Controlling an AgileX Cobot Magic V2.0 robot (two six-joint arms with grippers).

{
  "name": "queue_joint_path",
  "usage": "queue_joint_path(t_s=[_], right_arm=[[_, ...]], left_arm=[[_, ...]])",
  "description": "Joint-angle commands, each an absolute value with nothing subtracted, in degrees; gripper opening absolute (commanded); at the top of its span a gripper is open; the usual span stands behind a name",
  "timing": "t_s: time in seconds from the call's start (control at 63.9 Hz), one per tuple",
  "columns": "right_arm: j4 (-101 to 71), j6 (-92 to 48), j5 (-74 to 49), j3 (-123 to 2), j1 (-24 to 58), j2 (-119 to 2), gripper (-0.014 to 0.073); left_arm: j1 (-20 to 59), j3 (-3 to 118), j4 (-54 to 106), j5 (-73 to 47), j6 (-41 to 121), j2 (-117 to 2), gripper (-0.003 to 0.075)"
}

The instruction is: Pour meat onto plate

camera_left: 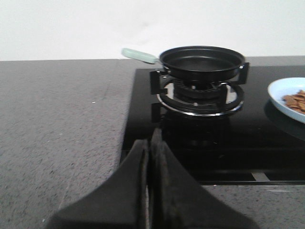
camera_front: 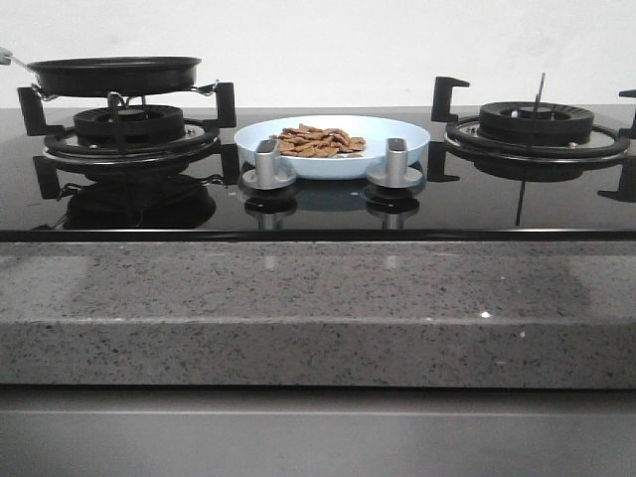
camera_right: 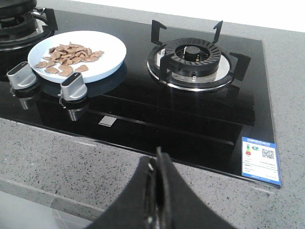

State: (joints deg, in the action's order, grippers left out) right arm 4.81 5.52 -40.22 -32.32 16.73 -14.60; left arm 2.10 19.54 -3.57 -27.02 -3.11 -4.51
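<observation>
**Meat on the blue plate, pan on the burner**

Closest to the robot is a long grey stone counter with little dark specks. Both claws hang over this counter, near its front edge. The left gripper has its two black fingers pressed flat together, with nothing between them. The right gripper is the same: fingers closed tight, holding nothing. A small blue and white sticker sits on the near corner of the stove, close to the right claw.

Past the counter is the shiny black glass stove top. Two silver knobs stand on it side by side, the left knob and the right knob.

Just behind the knobs, in the middle of the stove between the two burners, sits the plate. It is round, pale blue and flat on the glass. The meat lies in a low heap on the plate, a bit to the left of its middle. The pieces are small, flat and brown-orange.

To the left is a burner with a black pan resting on its stand. The pan has a pale green handle that points away to the left, and its inside looks bare and black. To the right is the other burner, with nothing on top of it.

Farthest back is a plain white wall.
</observation>
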Motion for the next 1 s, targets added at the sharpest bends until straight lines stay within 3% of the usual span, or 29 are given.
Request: queue_joint_path(t_s=[0.0, 0.36, 0.986], right_arm=[[5.8, 5.3, -35.4, -33.8, 16.4, -15.1, -0.0059], [5.8, 5.3, -35.6, -33.8, 16.4, -15.1, -0.0059], [5.8, 5.3, -35.6, -33.8, 16.4, -15.1, -0.0059]], left_arm=[[0.5, 16.5, -2.2, -20.5, -3.2, -0.4, -0.0020], [-0.1, -0.8, 0.0, -2.6, -3.1, 1.2, -0.0020], [-0.1, -0.5, 1.0, -4.2, -3.1, 1.1, -0.0020]])
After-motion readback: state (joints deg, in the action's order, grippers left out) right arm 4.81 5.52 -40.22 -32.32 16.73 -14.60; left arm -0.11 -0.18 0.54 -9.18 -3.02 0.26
